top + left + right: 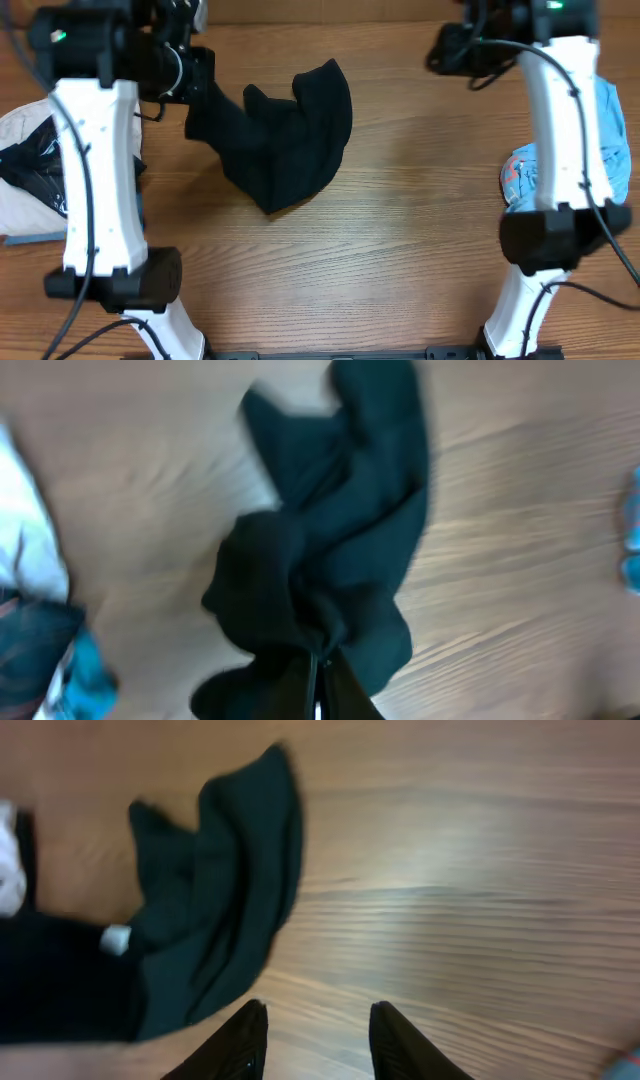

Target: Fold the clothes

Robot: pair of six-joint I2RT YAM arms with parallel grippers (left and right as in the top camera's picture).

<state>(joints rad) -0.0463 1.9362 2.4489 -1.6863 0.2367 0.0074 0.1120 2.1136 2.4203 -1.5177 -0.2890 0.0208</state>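
Observation:
The clothes [285,135], a plain black garment, lie bunched on the wooden table left of centre. At their upper left edge my left gripper [200,88] has a fold of the fabric pinched and lifted. In the left wrist view that gripper [318,660] is shut on the clothes [330,550], which hang crumpled from the fingertips down to the table. My right gripper [442,52] is at the far right, well clear of the garment. In its own view the right gripper [318,1012] stands open over bare wood, with the clothes [220,910] off to its left.
A light blue shirt [612,130] lies at the right edge behind the right arm. White cloth and black printed fabric [25,165] sit at the left edge, also seen as white cloth [25,560] in the left wrist view. The left arm [60,985] shows dark beside the garment.

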